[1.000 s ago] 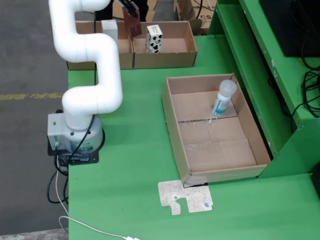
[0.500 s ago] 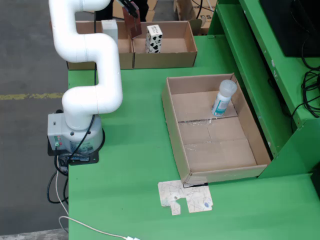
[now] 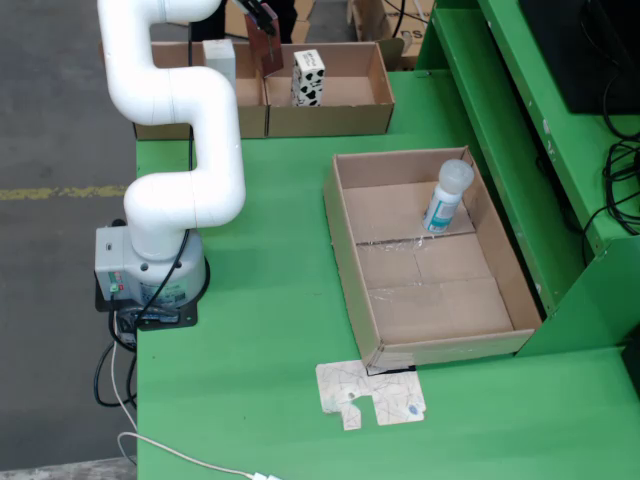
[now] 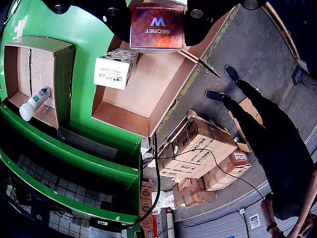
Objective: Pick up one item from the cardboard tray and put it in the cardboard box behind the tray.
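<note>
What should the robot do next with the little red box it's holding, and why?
Probably move it a little to the left, then lower it and let go. The gripper holds the red box above the edge of the open cardboard box behind the tray, beside a white carton already standing inside. The red box seems to hang over the wall between that box and the next, so it should shift left before the drop.
</note>
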Controlling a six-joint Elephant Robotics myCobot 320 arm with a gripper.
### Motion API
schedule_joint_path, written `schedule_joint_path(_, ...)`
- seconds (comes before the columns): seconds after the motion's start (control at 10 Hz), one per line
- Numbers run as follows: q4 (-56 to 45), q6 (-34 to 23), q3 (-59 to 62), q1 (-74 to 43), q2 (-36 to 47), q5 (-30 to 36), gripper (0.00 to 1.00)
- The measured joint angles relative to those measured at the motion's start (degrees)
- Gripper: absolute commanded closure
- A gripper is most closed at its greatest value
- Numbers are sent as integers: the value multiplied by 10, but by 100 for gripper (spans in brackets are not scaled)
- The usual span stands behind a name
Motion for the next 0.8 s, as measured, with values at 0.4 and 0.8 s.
schedule_joint_path(0.4, -16, 26, 0, 8, 0, 12, 100)
schedule_joint_path(0.8, -36, 61, 0, 20, 0, 37, 100)
